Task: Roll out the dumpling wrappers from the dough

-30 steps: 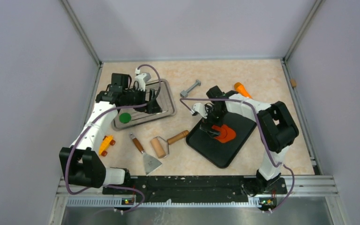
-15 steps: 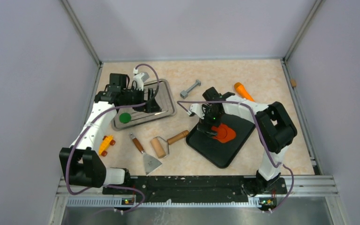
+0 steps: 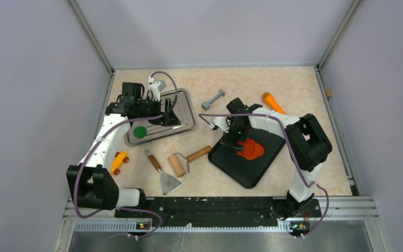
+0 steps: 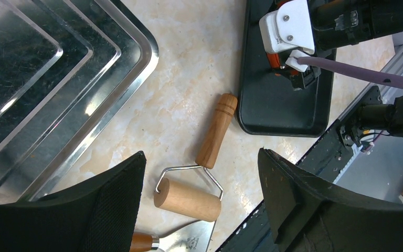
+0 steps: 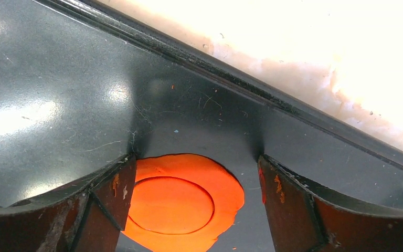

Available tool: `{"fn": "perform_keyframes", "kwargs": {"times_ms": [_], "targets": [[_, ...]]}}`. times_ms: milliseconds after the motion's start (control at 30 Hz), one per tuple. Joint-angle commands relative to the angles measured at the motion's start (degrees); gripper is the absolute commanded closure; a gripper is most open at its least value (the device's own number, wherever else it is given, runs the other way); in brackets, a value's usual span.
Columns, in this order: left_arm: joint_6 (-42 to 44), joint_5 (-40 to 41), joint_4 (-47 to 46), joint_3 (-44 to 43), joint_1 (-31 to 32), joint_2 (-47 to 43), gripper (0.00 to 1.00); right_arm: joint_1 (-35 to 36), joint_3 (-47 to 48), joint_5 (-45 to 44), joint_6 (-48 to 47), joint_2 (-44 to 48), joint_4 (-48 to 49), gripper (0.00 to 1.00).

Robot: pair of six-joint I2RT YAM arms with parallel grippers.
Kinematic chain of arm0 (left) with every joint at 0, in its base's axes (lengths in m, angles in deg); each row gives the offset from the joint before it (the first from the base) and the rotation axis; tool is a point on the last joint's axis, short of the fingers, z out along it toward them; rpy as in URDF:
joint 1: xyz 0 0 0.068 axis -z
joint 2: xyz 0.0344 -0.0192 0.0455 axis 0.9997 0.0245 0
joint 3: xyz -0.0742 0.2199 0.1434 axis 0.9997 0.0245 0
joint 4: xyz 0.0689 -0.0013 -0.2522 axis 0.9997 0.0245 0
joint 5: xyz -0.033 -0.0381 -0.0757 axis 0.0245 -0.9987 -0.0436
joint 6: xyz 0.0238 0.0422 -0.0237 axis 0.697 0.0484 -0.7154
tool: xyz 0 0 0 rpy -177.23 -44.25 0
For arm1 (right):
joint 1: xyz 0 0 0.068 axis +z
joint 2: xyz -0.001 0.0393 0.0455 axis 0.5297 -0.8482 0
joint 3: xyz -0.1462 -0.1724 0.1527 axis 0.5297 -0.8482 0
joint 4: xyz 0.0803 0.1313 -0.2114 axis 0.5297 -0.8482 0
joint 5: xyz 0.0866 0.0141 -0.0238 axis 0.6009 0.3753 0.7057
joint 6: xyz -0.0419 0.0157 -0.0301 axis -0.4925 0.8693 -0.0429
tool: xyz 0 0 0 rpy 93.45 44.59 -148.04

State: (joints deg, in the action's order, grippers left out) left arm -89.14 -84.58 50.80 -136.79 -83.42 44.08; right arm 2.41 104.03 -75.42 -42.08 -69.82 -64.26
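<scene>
2 grippers show their jaws spread, neither holding anything. The right gripper (image 3: pixel 237 140) hangs low over the flattened orange dough (image 5: pixel 183 194), which lies on the black tray (image 3: pixel 249 170) right of centre in the top view; a circular imprint marks the dough. The left gripper (image 3: pixel 169 114) hovers over the silver tray (image 3: pixel 186 126), upper left of centre. The wooden roller (image 4: pixel 189 198) lies on the table (image 3: pixel 294 84) between the 2 trays.
</scene>
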Motion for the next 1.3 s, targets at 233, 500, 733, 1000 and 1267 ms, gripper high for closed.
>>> {"fn": "perform_keyframes", "kwargs": {"times_ms": [233, 500, 733, 1000, 1267], "targets": [[-1.8, -2.1, -2.7, 1.0, -0.8, -1.4, 0.19, 0.6, 1.0, 2.0, 3.8, -6.2, -7.7, 0.34], [-2.0, -2.4, -2.6, 1.2, -1.0, -1.7, 0.19, 0.5, 0.7, 2.2, 4.2, -6.3, -7.8, 0.58], [-2.1, -3.3, -3.1, 1.5, -1.1, -1.4, 0.19, 0.5, 1.6, 3.7, 4.4, -2.1, -10.2, 0.74], [-3.0, -4.7, -4.2, 1.4, -1.1, -0.6, 0.19, 0.5, 1.6, 6.7, 5.7, -0.3, -11.5, 0.81], [-3.0, -5.3, -4.6, 1.9, -1.1, -1.2, 0.20, -0.8, 3.0, 8.2, 6.4, 3.4, -14.5, 0.83]]}}
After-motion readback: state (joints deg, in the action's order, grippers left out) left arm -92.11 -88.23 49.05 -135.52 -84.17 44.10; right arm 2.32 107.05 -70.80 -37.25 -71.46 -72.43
